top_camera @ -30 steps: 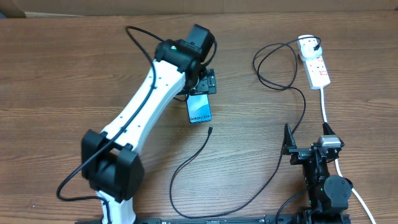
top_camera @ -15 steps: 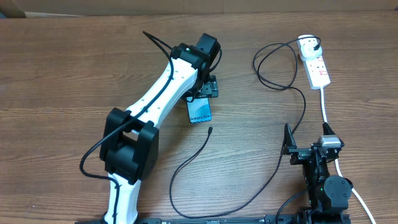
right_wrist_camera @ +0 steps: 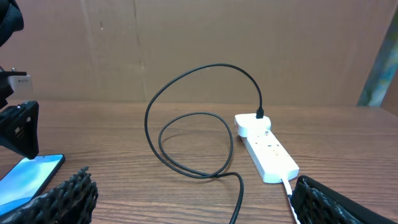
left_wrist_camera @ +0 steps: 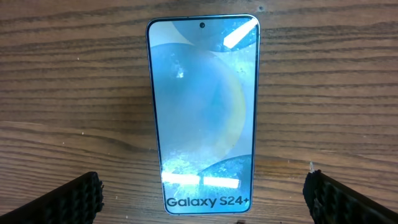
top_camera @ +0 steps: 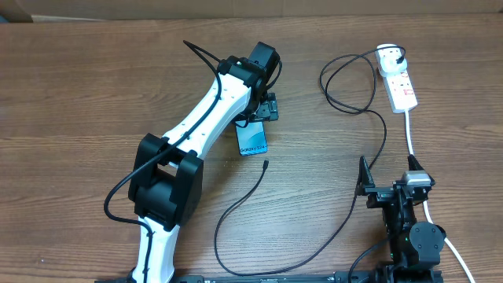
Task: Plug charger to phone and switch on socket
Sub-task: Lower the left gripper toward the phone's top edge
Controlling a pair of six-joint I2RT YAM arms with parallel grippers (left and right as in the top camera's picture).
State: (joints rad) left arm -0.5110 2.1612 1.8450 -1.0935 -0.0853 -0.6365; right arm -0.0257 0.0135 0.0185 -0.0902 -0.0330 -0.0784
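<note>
**Surface.** Wooden table [top_camera: 71, 86], brown grain; a brown cardboard wall [right_wrist_camera: 186, 43] stands behind its far edge.

**Item 1, phone** [top_camera: 251, 140]. A Samsung smartphone lying flat and screen up near the middle of the table. The pale blue screen is lit, and the "Galaxy S24+" lettering is at the end toward the near edge. Nothing is plugged into it.

**Item 2, charger** [top_camera: 236, 208]. A thin black cable. Its connector tip [top_camera: 266, 163] lies on the wood just on the near side of the phone's lettered end, apart from it. The cable curves toward the near edge, swings to the right side, then loops toward the far right corner. There its white plug adapter [right_wrist_camera: 252, 124] sits in the far end of the power strip.

**Item 3, power strip** [top_camera: 402, 85]. White and elongated, with red marks on top, lying near the far right corner. Whether its switch is on cannot be told. A thick white cord [top_camera: 411, 137] runs from it toward the near edge.

**Item 4, left gripper** [top_camera: 264, 108]. Poised over the phone's far end. Its fingers [left_wrist_camera: 71, 200] are spread wide, one on each side of the handset, holding nothing.

**Item 5, right gripper** [top_camera: 387, 178]. Near the right part of the near edge, well apart from the strip. Its ridged fingers [right_wrist_camera: 62, 199] are spread wide and empty.
</note>
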